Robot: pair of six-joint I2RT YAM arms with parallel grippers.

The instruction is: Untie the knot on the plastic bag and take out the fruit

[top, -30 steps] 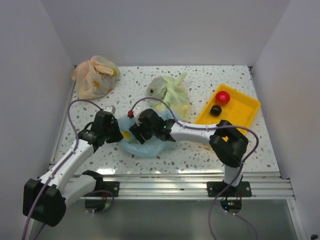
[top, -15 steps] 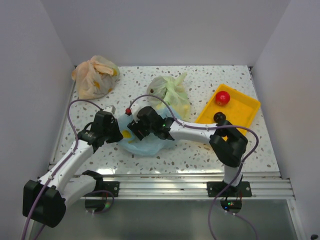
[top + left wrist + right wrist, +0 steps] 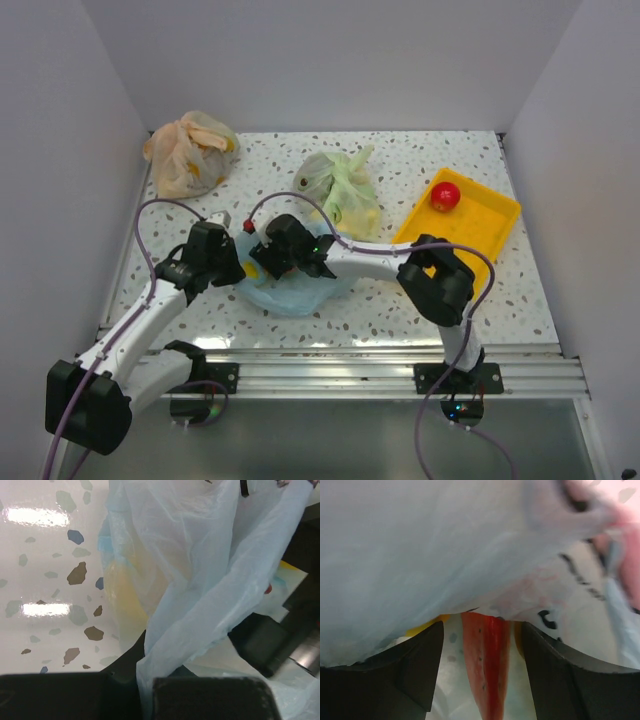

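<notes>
- A thin translucent light blue plastic bag (image 3: 290, 290) lies crumpled on the speckled white worktop (image 3: 400, 300), left of centre and towards the near edge, between the two arms' wrists.
- The left gripper (image 3: 130, 697) is at the bag's left side. Its jaws are together, pinching a fold of the blue film, which rises out of them in a loose sheet.
- A yellow fruit (image 3: 125, 590) shows as a blur through the film just beyond that fold.
- The right gripper (image 3: 481, 645) reaches in from the right and is buried in the bag's far side. Its jaws stand apart.
- A red toy watermelon slice (image 3: 487, 680) with dark seeds lies between them under the film, with a gap on each side.
- A pink-and-black printed patch (image 3: 545, 600) on the film hangs just above the right jaws.
- A yellow plastic tray (image 3: 490, 225) sits at the right, well apart from the blue bag, with a red toy apple (image 3: 446, 196) at its far end.
- A knotted pale green bag (image 3: 340, 185) lies just beyond the blue one, and an orange bag (image 3: 188, 152) is in the far left corner.
</notes>
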